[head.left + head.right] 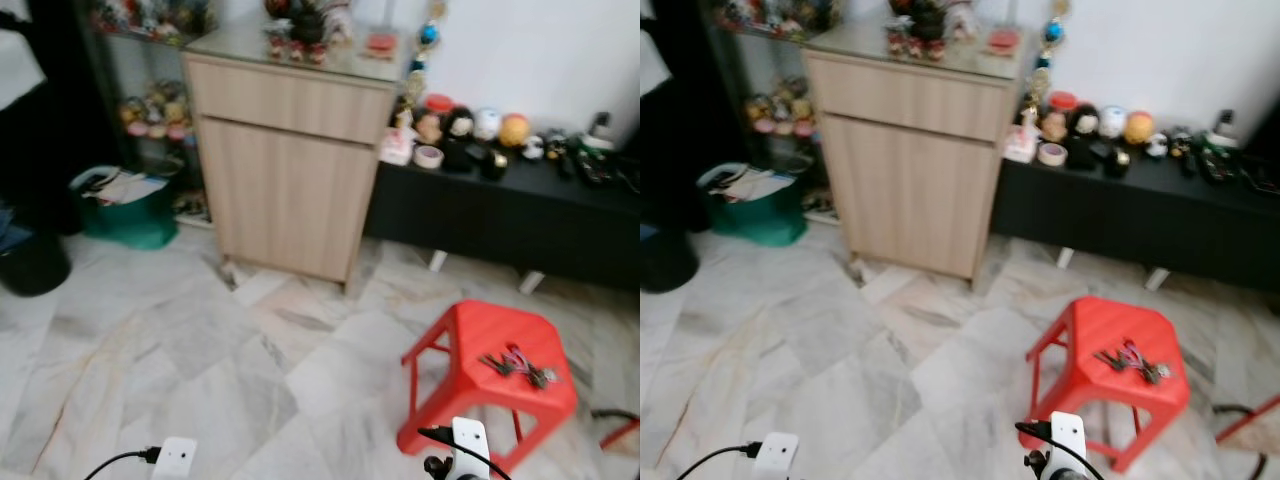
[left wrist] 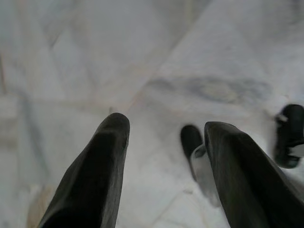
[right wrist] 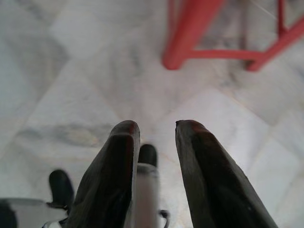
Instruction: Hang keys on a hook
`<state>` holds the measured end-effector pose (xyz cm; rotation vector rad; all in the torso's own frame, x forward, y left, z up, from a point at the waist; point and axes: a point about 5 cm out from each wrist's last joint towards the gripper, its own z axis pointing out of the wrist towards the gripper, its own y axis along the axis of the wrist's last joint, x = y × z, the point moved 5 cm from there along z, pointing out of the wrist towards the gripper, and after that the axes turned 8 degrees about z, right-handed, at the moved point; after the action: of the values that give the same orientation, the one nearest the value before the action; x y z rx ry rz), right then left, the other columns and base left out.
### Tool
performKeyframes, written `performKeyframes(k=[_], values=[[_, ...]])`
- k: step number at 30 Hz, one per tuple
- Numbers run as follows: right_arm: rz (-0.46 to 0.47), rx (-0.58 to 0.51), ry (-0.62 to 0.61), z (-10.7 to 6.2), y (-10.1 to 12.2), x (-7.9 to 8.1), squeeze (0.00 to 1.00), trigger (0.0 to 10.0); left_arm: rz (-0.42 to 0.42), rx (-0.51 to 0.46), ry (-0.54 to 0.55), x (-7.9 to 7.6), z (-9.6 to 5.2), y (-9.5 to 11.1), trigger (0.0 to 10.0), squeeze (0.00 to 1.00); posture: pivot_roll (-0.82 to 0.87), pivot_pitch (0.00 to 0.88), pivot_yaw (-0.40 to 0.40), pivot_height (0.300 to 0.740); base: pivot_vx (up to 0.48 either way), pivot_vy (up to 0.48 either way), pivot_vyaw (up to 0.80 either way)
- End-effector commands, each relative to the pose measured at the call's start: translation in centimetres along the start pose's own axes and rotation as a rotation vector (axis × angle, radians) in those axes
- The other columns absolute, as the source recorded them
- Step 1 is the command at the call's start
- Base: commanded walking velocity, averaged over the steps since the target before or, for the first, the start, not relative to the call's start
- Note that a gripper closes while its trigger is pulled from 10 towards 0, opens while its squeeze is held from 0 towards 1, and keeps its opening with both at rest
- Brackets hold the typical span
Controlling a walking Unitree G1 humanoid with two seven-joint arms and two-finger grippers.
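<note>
The keys (image 1: 517, 365) lie on the red stool (image 1: 470, 335), apart from the empty, parted right pincer (image 3: 156, 130) over the floor.

Ahead of the pincer: red stool (image 1: 500, 385) on marble floor (image 1: 180, 350). Farther off, wooden cabinet (image 1: 290, 165), black desk (image 1: 520, 215) with figurines (image 1: 470, 130), green bin (image 1: 125, 205).
</note>
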<state>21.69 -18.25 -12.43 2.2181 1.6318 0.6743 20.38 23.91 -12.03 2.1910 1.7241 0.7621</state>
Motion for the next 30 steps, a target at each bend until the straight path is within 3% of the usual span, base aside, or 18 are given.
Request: performKeyframes(k=[1, 22, 26, 28, 29, 30], values=[[0.028, -0.009, -0.030, -0.2, -0.1, -1.0, 0.00, 10.0, 0.010, 0.011, -0.032, -1.3, 0.0, -0.3, 10.0, 0.00, 0.10, 0.000, -0.058, 0.740, 0.000, -0.307, 0.00], [0.040, -0.021, -0.023, -0.1, 0.1, -0.8, 0.00, 10.0, 0.018, 0.014, -0.031, -1.1, 0.0, -0.4, 10.0, 0.00, 0.10, 0.000, -0.053, 0.740, 0.000, -0.408, 0.00], [0.036, -0.022, -0.025, -0.1, 0.1, -0.8, 0.00, 10.0, 0.053, -0.001, -0.039, -1.1, 0.0, -0.1, 10.0, 0.00, 0.09, 0.000, -0.049, 0.740, 0.000, -0.163, 0.00], [0.045, -0.050, -0.027, -0.2, 0.4, -0.8, 0.00, 10.0, 0.054, -0.093, -0.037, -0.6, 0.1, 1.9, 10.0, 0.00, 0.08, 0.000, -0.052, 0.740, 0.000, 0.000, 0.00], [0.045, -0.050, -0.027, -0.2, 0.4, -0.8, 0.00, 10.0, 0.054, -0.093, -0.037, -0.6, 0.1, 1.9, 10.0, 0.00, 0.08, 0.000, -0.052, 0.740, 0.000, 0.000, 0.00], [0.054, -0.082, -0.028, -0.2, 0.7, -0.8, 0.00, 10.0, 0.047, -0.169, -0.030, -0.2, 0.0, 3.6, 10.0, 0.00, 0.08, 0.000, -0.053, 0.740, 0.000, 0.000, 0.00]])
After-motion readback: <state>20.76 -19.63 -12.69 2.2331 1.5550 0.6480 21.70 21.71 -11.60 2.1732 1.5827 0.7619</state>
